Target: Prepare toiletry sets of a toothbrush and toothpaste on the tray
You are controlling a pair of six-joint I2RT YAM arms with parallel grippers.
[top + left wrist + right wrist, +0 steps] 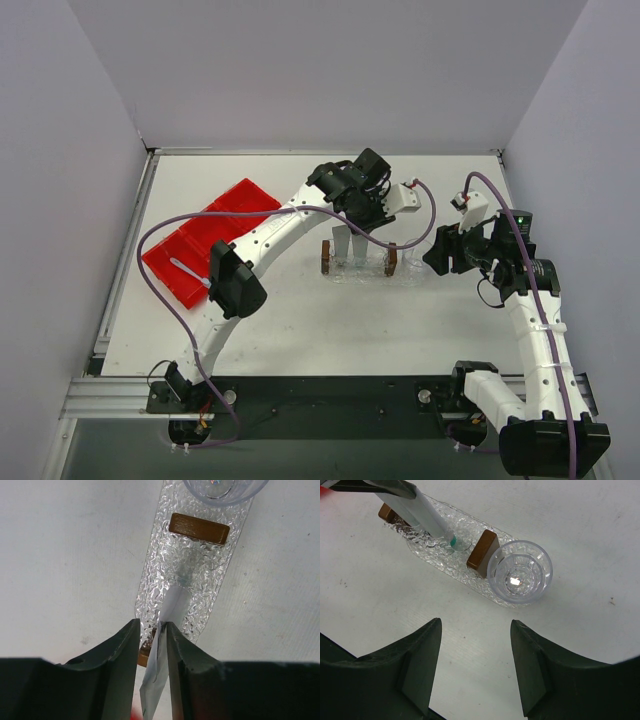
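The clear textured tray [162, 572] lies mid-table [410, 274], with a small rack with brown ends [199, 528] standing on it. Two silvery toothpaste tubes [342, 244] stand side by side between the brown ends. My left gripper [150, 625] straddles the top of one tube [172, 605]. The tube leans on the right finger and a gap shows at the left finger, so the jaws are open. That tube stands cap-down [427, 515]. The pale toothbrush [188, 272] lies in the red bin. My right gripper [475, 622] hovers open and empty near the tray's right end [435, 255].
A clear faceted cup [520, 572] stands on the tray's right end, just beyond a brown block [482, 550]. The red compartmented bin [215, 235] sits at the left of the table. Walls close in the back and both sides.
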